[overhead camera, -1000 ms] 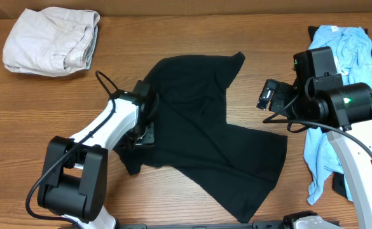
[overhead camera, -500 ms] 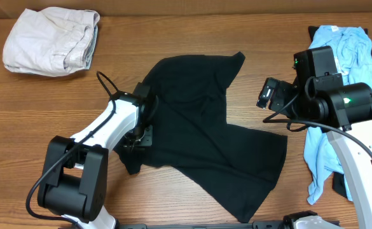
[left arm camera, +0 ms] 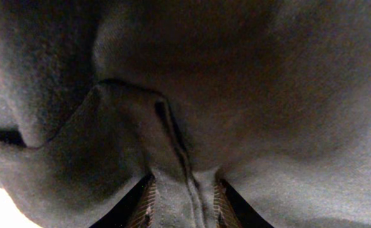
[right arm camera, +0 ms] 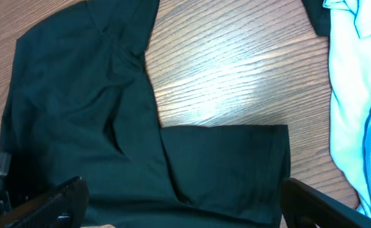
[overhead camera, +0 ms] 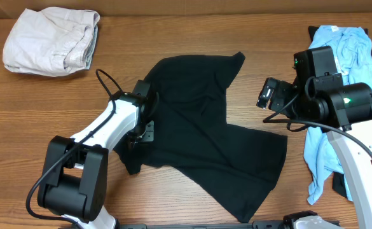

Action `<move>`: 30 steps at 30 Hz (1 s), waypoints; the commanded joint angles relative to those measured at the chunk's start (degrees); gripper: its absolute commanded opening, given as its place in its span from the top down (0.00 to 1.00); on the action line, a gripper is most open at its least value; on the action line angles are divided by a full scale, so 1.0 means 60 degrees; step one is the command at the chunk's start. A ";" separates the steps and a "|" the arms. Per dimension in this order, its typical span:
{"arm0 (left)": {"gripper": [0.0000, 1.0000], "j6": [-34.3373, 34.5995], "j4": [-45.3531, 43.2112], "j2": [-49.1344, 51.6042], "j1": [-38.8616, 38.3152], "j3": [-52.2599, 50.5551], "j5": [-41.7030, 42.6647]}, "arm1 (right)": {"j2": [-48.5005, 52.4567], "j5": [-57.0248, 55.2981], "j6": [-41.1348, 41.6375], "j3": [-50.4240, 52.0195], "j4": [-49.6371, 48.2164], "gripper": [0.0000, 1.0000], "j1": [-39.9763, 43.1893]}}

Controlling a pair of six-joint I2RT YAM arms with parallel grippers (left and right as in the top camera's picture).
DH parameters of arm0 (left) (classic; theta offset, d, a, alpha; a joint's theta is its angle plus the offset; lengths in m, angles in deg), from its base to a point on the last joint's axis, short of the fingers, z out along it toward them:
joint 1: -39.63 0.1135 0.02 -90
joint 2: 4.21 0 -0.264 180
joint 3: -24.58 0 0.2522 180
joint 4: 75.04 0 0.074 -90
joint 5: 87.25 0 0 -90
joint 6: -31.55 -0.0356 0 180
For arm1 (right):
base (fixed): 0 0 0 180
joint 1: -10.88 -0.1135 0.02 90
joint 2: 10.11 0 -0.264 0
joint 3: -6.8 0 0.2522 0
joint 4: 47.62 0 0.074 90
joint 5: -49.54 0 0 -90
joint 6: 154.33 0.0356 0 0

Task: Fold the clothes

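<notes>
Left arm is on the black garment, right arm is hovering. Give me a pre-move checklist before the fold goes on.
1. Left end effector has cloth: not yet. A fold of the black garment lies between its still-open fingers.
2. Right end effector free: ok. It is open wide above the garment and holds nothing.
3. Garment lying flat: not ok. It is rumpled, with parts folded over.
4. Other clothes apart: ok. The cream garment and light-blue garment lie clear of it on the table.
5. Single layer between the fingers: cannot tell. Cloth fills the left wrist view.
</notes>
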 commanded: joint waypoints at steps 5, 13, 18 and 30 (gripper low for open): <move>0.68 -0.0084 -0.0109 0.0076 -0.0066 -0.0186 0.0120 | 0.0000 -0.0091 -0.0051 0.0025 -0.0058 0.00 0.0055; 0.75 -0.0317 -0.0178 0.0310 -0.0062 -0.0321 0.0062 | 0.0000 -0.0091 -0.0055 0.0025 -0.0062 0.00 0.0055; 0.86 -0.0331 -0.0146 0.0353 -0.0062 -0.0321 -0.0149 | 0.0000 -0.0091 -0.0055 0.0025 -0.0058 0.00 0.0055; 0.96 -0.0324 0.0652 0.0350 -0.0029 0.0240 -0.0426 | 0.0000 -0.0091 -0.0051 0.0025 -0.0127 0.00 0.0055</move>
